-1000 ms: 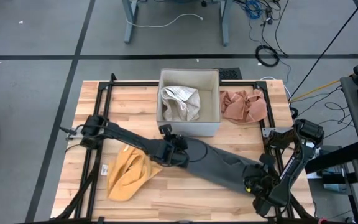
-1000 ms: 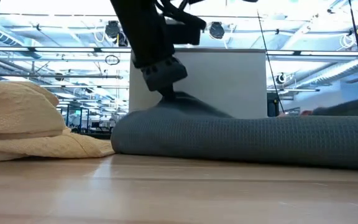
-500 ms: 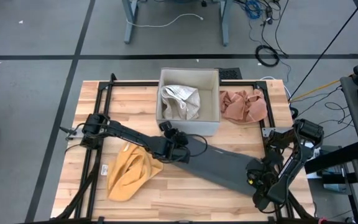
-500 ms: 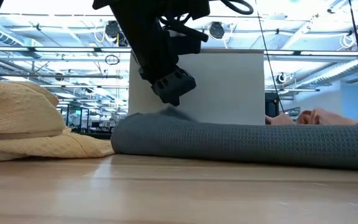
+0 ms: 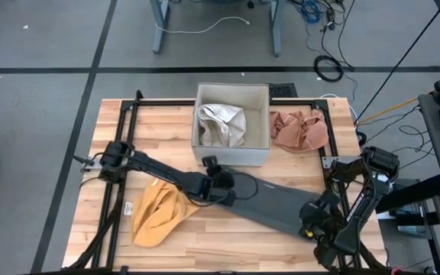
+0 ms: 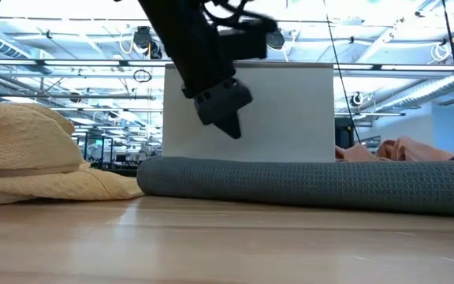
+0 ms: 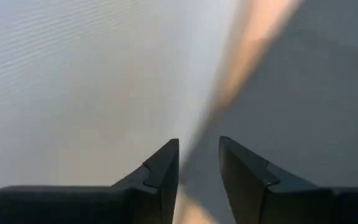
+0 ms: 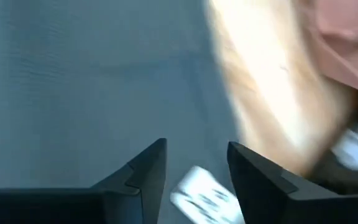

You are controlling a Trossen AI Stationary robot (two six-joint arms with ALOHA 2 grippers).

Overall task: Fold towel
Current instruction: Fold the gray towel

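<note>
Grey towel (image 5: 270,202): folded band lying flat across the table's (image 5: 220,237) centre toward 4 o'clock. Left gripper (image 5: 218,178): fingers (image 7: 160,177) parted, empty, just above the towel's 10 o'clock end, beside the white box (image 5: 232,122). Right gripper (image 5: 312,223): fingers spread, empty, at its 4 o'clock end.
</note>
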